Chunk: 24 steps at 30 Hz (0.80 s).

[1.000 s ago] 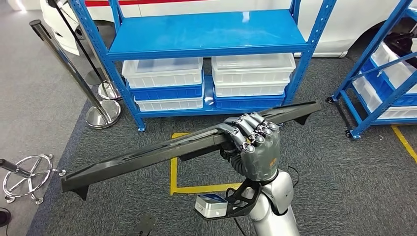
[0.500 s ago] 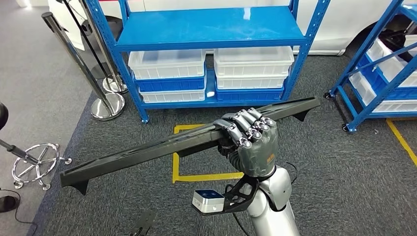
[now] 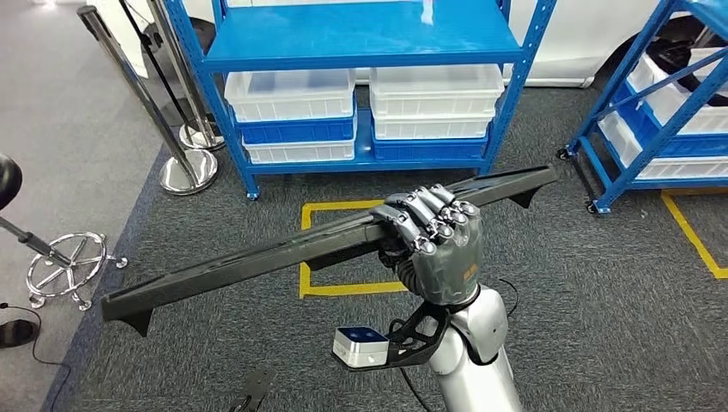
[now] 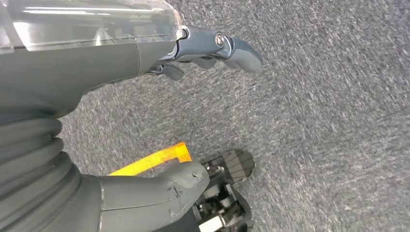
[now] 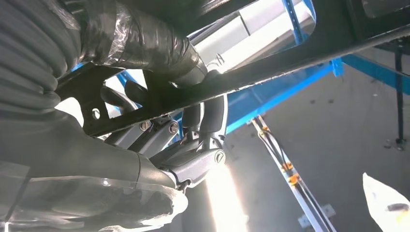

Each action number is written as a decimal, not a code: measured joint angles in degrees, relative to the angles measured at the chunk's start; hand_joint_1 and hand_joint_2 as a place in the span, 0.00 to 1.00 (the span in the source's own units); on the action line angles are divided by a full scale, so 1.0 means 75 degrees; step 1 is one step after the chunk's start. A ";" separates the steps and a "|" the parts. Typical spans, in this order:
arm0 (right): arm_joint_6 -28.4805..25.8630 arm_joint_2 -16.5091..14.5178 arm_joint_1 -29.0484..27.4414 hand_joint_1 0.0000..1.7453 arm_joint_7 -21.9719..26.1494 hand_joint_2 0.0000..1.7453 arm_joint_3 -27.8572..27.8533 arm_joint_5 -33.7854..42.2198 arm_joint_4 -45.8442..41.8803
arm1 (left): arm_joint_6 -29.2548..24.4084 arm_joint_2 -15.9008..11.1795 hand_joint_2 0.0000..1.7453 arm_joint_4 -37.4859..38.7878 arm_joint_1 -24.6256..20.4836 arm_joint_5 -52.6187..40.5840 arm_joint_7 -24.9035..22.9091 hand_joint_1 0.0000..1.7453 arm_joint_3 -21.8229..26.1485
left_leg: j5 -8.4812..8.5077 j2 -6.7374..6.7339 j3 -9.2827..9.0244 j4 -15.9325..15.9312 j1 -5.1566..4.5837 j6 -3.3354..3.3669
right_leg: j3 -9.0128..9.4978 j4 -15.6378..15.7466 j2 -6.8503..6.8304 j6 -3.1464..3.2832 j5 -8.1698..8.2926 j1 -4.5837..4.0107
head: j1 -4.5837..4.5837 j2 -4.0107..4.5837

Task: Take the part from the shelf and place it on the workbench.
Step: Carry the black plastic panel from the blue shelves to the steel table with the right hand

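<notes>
The part point(image 3: 257, 262) is a long, flat black bar with a small foot at each end. It slants from low on the left to high on the right in the head view. My right hand point(image 3: 433, 245) grips it a little right of its middle, fingers wrapped over its top edge. From the right wrist view the same black bar point(image 5: 300, 55) crosses above my curled fingers point(image 5: 193, 159). My left hand point(image 4: 111, 53) hangs over grey carpet in the left wrist view, fingers apart and holding nothing.
A blue shelf point(image 3: 360, 39) with white bins point(image 3: 292, 94) on its low level stands ahead. A second blue rack point(image 3: 652, 129) is at the right. Chrome barrier posts point(image 3: 185, 167) and a stool base point(image 3: 64, 266) stand at the left. Yellow floor tape point(image 3: 343, 287) marks the carpet.
The whole picture has shifted: the shelf sits higher and the stool further in, so the camera has moved. My right hand keeps the same hold on the part.
</notes>
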<state>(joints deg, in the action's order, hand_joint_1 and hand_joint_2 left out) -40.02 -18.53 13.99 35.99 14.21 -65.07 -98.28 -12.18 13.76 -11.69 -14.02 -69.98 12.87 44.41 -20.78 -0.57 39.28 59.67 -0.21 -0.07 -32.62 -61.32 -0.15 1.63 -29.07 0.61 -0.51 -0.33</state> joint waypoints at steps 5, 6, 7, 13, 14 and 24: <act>0.0002 -0.0017 0.0021 1.00 -0.0002 1.00 0.0000 -0.0002 0.0020 | 0.0000 0.0004 1.00 0.0000 0.0017 0.0009 0.0001 0.00 0.0000 | -0.1490 0.0026 0.0550 0.1826 0.0093 -0.0204 | -0.0517 0.0032 -0.0022 0.0131 0.0448 0.0018 | -0.0011 0.0000; 0.0002 -0.0017 0.0022 1.00 -0.0002 1.00 0.0000 -0.0002 0.0027 | 0.0000 0.0004 1.00 0.0000 0.0019 0.0011 0.0001 0.00 0.0000 | -0.1562 0.0026 0.0516 0.2088 0.0098 -0.0213 | -0.0627 0.0029 -0.0023 0.0121 0.0531 0.0016 | -0.0011 0.0000; 0.0001 -0.0017 0.0022 1.00 -0.0002 1.00 0.0000 -0.0002 0.0033 | -0.0001 0.0004 1.00 0.0000 0.0020 0.0011 0.0001 0.00 0.0000 | -0.1490 0.0026 0.0346 0.2081 0.0100 -0.0212 | -0.0726 0.0026 -0.0023 0.0107 0.0609 0.0018 | -0.0011 0.0000; 0.0000 -0.0029 0.0040 1.00 -0.0002 1.00 0.0002 -0.0004 0.0033 | -0.0004 0.0004 1.00 0.0000 -0.0036 0.0003 0.0002 0.00 0.0000 | -0.1201 0.0077 -0.1422 -0.0216 0.0012 0.0025 | -0.0928 0.0093 -0.0036 -0.0103 0.1022 0.0034 | -0.0011 0.0000; 0.0000 -0.0029 0.0043 1.00 -0.0002 1.00 0.0003 -0.0004 0.0034 | -0.0005 0.0004 1.00 0.0000 -0.0032 0.0003 0.0002 0.00 0.0001 | -0.1117 0.0075 -0.1387 -0.0239 0.0002 0.0087 | -0.0912 0.0145 -0.0035 -0.0159 0.1097 0.0035 | -0.0010 0.0000; 0.0000 -0.0011 0.0060 1.00 -0.0010 1.00 0.0003 -0.0005 0.0036 | -0.0005 0.0022 1.00 0.0000 -0.0014 0.0009 0.0003 0.00 0.0001 | -0.0295 -0.0012 -0.0495 -0.0258 0.0008 0.0312 | -0.0711 -0.1213 0.0003 -0.0282 -0.0047 0.0034 | 0.0001 0.0000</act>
<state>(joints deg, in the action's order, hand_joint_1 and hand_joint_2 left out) -40.02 -18.62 14.44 35.92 14.23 -65.11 -98.01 -12.22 13.92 -11.69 -14.12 -69.91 12.89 44.42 -22.99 -0.66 35.56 57.74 -0.15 2.28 -37.96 -70.41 -0.13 -0.49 -29.42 0.86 -0.50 -0.33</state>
